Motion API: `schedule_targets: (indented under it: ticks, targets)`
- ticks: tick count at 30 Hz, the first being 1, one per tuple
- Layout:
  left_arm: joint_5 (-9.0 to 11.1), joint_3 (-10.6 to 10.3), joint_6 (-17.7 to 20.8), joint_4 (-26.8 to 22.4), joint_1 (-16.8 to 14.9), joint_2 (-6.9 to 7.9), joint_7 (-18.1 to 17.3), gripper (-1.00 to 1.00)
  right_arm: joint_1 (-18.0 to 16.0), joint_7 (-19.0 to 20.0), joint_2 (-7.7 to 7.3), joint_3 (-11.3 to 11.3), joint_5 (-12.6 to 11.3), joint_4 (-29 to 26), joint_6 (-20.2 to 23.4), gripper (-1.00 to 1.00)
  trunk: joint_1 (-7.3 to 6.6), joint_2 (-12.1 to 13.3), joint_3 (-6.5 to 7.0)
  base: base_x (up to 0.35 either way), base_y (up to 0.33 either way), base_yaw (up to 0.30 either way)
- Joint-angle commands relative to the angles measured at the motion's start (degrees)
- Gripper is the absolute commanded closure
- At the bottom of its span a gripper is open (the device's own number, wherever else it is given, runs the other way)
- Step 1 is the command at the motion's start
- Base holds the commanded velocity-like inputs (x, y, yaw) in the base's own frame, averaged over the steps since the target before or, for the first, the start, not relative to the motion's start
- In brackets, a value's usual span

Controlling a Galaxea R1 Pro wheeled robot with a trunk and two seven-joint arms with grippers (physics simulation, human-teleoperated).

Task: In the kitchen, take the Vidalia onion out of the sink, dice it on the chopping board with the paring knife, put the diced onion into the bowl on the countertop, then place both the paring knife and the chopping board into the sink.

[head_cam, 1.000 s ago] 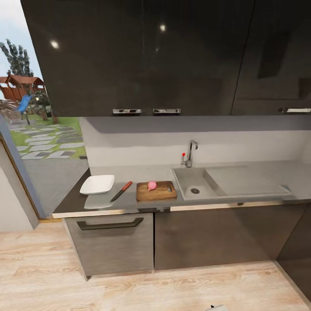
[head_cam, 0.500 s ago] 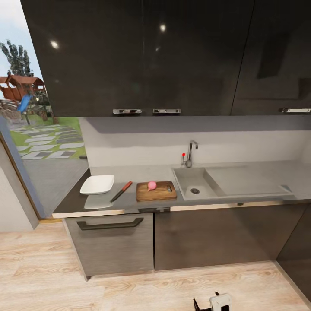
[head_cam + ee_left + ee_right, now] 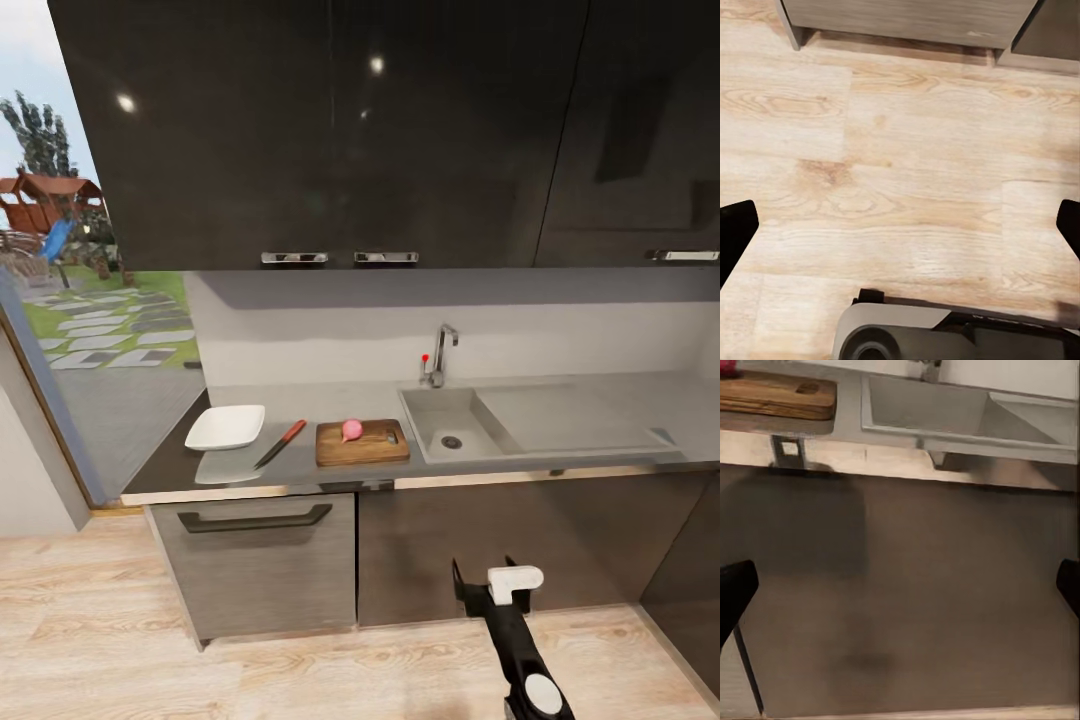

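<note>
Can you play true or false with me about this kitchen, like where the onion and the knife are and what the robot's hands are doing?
1. The Vidalia onion sits on the chopping board. True.
2. The paring knife lies in the sink. False: it lies on the countertop, between the bowl and the board.
3. The bowl is full of diced onion. False: the bowl looks empty, and the onion is whole.
4. The right hand is open and holds nothing. True: in the right wrist view its fingers stand wide apart, facing the cabinet front below the sink.
5. The left hand points down at the wooden floor. True.
</note>
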Motion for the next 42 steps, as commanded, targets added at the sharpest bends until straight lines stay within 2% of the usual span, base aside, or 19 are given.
schedule_targets:
  ticks: [1,4,8,11,15,17,18,23,34,36,39,42]
  targets:
    - [0.5,0.0,-0.1,0.0,0.0,-0.03,0.0,-1.00,-0.1,-0.5,0.07,0.1,0.6,-2.1,2.1,-1.00,0.02,-0.1,-0.10,0.000,0.000,0.000]
    - [0.5,0.0,-0.1,0.0,0.0,-0.06,0.0,-1.00,-0.1,-0.5,0.65,0.1,0.5,-5.5,5.8,-1.00,0.02,-0.1,-0.10,0.000,0.000,0.000]
    - [0.5,0.0,-0.1,0.1,0.0,-0.10,0.0,-1.00,-0.3,-0.6,2.49,0.1,0.6,-9.2,12.2,-1.00,0.02,-0.1,-0.10,0.000,0.000,0.000]
    - [0.5,0.0,-0.1,0.1,0.0,-0.11,0.0,-1.00,-0.7,-0.6,3.36,0.1,0.7,-10.1,14.5,-1.00,0.02,-0.1,-0.10,0.000,0.000,0.000]
    - [0.5,0.0,-0.1,0.2,0.0,-0.12,0.0,-1.00,-4.0,-1.0,4.92,0.2,0.8,-11.3,18.7,-1.00,0.02,-0.1,-0.10,0.000,0.000,0.000]
    - [0.5,0.0,-0.1,0.3,0.0,-0.12,0.0,-1.00,-5.1,-1.3,5.15,0.2,0.8,-11.4,20.1,-1.00,0.02,-0.1,-0.10,0.000,0.000,0.000]
    - [0.5,0.0,-0.1,0.4,0.0,-0.12,0.0,-1.00,-7.0,-1.6,5.39,0.2,0.8,-11.5,22.6,-1.00,0.02,-0.1,-0.10,0.000,0.000,0.000]
    - [0.5,0.0,-0.1,0.6,0.0,-0.12,0.0,-1.00,-11.7,-2.0,5.88,0.2,0.7,-11.6,27.5,-1.00,0.02,-0.1,-0.10,0.000,0.000,0.000]
    - [0.5,0.0,-0.1,0.9,0.0,-0.31,0.0,-1.00,-24.7,-2.1,9.29,0.2,0.7,-10.4,39.0,-1.00,0.02,-0.1,-0.10,0.000,0.000,0.000]
    - [0.5,0.0,-0.1,1.0,0.0,-0.34,0.0,-1.00,-27.4,-2.1,10.08,0.2,0.7,-8.7,41.0,-1.00,0.02,-0.1,-0.10,0.000,0.000,0.000]
    - [0.5,0.0,-0.1,1.0,0.0,-0.40,0.0,-1.00,-31.7,-2.1,10.18,0.2,0.7,-4.7,42.5,-1.00,0.02,-0.1,-0.10,0.000,0.000,0.000]
    - [0.5,-0.1,-0.1,1.0,0.0,-0.45,0.0,-1.00,-38.9,-2.4,10.18,0.2,0.7,3.3,43.1,-1.00,0.02,-0.1,-0.10,0.000,0.000,0.000]
